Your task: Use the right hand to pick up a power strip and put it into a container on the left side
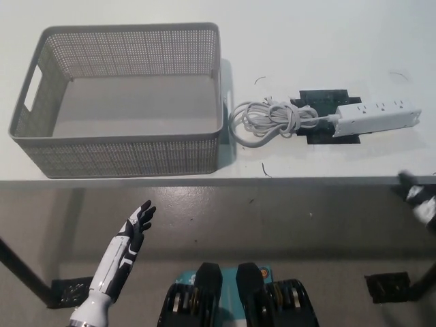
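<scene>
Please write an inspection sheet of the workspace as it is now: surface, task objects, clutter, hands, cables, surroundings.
Surface: white table, small dark marks.
Job's things: white power strip lying on a dark mat; grey mesh basket at left, empty.
Clutter: nothing seen.
Hands: left hand below table edge, open, holding nothing; right hand mostly out of frame, state unclear.
Cables: white cord coiled between basket and strip.
Surroundings: grey floor.

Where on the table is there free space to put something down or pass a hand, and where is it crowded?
Free: the basket's bare floor; the tabletop beyond the power strip; the front strip of table before the coiled cord. Crowded: the narrow gap between basket and cord, and the black mat under the power strip.
</scene>
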{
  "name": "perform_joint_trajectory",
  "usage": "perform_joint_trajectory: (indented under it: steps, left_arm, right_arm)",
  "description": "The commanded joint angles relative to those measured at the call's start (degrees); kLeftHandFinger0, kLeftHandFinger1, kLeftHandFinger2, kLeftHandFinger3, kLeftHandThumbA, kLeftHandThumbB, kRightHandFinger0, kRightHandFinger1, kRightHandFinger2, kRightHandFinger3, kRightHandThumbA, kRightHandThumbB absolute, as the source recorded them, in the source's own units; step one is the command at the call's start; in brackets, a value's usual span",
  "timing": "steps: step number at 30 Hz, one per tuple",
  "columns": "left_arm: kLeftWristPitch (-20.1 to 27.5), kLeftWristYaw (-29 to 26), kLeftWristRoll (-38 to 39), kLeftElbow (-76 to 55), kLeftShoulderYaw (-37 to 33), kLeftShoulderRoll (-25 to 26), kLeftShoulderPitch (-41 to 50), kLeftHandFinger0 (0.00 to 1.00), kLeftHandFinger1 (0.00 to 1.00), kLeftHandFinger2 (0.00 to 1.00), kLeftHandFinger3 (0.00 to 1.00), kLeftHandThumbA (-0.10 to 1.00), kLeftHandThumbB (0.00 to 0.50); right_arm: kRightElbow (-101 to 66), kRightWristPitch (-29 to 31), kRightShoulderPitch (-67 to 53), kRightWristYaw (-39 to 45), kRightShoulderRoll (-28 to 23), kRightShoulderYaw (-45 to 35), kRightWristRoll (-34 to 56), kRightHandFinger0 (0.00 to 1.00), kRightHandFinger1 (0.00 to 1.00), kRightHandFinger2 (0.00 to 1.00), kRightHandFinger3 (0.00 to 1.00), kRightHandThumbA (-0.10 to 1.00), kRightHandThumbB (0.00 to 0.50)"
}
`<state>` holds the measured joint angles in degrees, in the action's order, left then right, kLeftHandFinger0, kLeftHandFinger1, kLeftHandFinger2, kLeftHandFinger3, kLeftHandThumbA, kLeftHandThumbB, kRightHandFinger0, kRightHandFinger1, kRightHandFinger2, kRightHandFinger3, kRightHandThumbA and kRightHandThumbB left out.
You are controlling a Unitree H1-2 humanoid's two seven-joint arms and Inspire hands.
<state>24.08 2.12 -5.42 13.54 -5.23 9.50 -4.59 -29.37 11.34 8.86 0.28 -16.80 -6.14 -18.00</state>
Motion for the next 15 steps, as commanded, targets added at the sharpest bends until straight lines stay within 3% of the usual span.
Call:
perform_joint_trajectory:
  steps: [1,4,9,15]
  left_arm:
    - [2.84,0.33,-0.88,-1.60,0.10,1.60,-0.88,1.00,1.00,1.00,1.00,1.00,0.257]
    - [2.84,0.53,-0.23,-1.22,-0.09,1.44,-0.89,1.00,1.00,1.00,1.00,1.00,0.256]
    - [2.84,0.27,-0.64,-0.97,-0.30,1.57,-0.74,1.00,1.00,1.00,1.00,1.00,0.260]
    - [2.84,0.12,-0.55,-0.56,-0.32,1.53,-1.12,1.00,1.00,1.00,1.00,1.00,0.262]
  right_arm:
    - [-3.95,-14.86,12.05,9.14,-6.11,-1.15,-14.65,1.00,1.00,1.00,1.00,0.90,0.289]
    - [-0.18,-15.40,17.12,11.17,-7.19,1.99,-23.34,1.00,1.00,1.00,1.00,1.00,0.310]
    - [6.06,-15.73,22.49,11.63,-6.54,6.62,-33.60,1.00,1.00,1.00,1.00,1.00,0.342]
    - [14.55,-16.95,28.78,12.06,-6.64,10.94,-35.79,1.00,1.00,1.00,1.00,1.00,0.344]
